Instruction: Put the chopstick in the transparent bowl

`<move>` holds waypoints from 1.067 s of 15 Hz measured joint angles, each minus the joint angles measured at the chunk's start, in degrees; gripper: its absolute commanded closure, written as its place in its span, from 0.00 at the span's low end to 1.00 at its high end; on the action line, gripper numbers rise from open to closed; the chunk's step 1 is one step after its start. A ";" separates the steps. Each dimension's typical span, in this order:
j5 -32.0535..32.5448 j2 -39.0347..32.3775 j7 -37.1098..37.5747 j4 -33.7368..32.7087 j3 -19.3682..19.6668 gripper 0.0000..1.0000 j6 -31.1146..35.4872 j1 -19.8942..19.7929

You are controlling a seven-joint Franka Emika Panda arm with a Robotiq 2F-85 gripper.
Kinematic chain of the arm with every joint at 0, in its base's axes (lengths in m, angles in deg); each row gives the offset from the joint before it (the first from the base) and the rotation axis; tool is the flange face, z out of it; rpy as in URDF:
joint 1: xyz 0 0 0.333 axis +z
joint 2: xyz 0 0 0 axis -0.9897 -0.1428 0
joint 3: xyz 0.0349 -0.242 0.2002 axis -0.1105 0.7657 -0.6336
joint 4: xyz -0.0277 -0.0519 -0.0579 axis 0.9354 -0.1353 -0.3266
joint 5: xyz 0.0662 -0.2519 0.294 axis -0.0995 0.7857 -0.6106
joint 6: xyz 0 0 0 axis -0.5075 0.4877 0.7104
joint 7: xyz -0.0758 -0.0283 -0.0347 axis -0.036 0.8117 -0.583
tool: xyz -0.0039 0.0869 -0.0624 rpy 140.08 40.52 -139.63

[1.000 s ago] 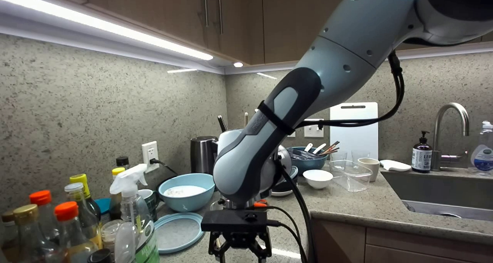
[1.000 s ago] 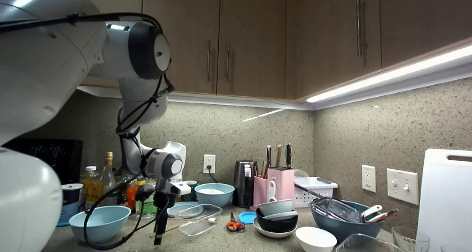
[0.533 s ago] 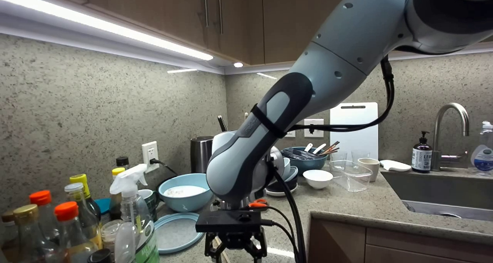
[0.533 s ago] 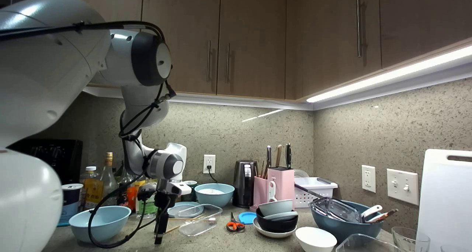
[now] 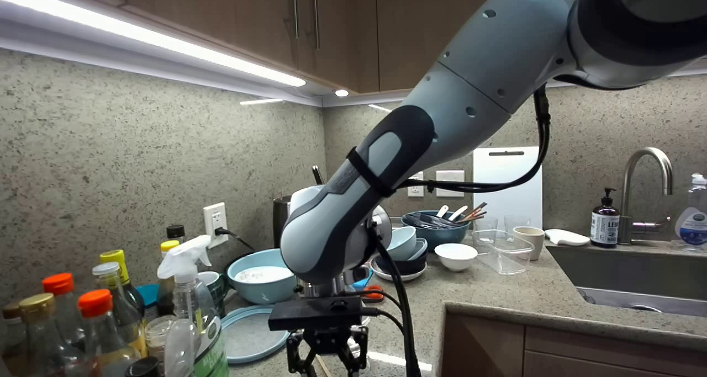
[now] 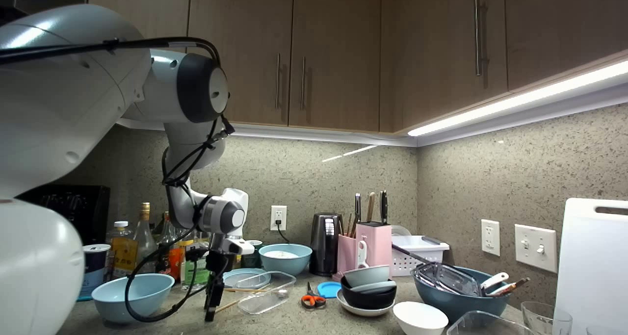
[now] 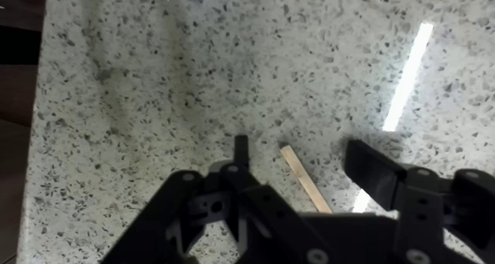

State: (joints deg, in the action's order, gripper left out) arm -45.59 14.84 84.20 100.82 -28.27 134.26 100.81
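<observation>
The hand [image 7: 297, 150] hangs low, fingers [image 7: 371, 175] apart, the chopstick [image 7: 306, 179] showing between them. In an exterior view, the clear bowl [image 6: 267, 296] sits to the right.

Pink knife block [image 6: 378, 246], as I see it; beside it, a white basket [image 6: 431, 251]; in front, a black bowl [image 6: 368, 299]; well apart, a pale tan chopstick [image 7: 306, 180] on the dark-flecked grey countertop [image 7: 135, 82].

We see a smooth wooden chopstick [image 7: 305, 177], dull fingers [image 7: 369, 171], a shiny bench [image 7: 147, 101] that looks like stone, and a shiny metal kettle [image 6: 323, 249].
</observation>
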 measured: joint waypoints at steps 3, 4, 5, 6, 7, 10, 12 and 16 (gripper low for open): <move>0.02 0.00 0.00 -0.80 0.18 0.84 -2.57 -0.04; 0.03 0.00 0.00 -1.01 0.21 0.91 -3.23 -0.06; 0.02 0.00 -0.01 -1.20 0.21 0.92 -3.78 -0.07; 0.02 0.02 -0.01 -1.33 0.21 0.95 -4.15 -0.07; 0.02 0.05 -0.01 -1.37 0.21 0.94 -4.36 -0.07; 0.03 0.08 -0.01 -1.39 0.18 0.91 -4.49 -0.07; 0.03 0.09 -0.01 -1.39 0.18 0.91 -4.52 -0.07; 0.12 0.09 -0.49 -1.38 -0.38 0.91 -4.40 0.02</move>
State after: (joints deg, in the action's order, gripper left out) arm -45.47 14.93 83.72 99.43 -28.65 129.86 100.83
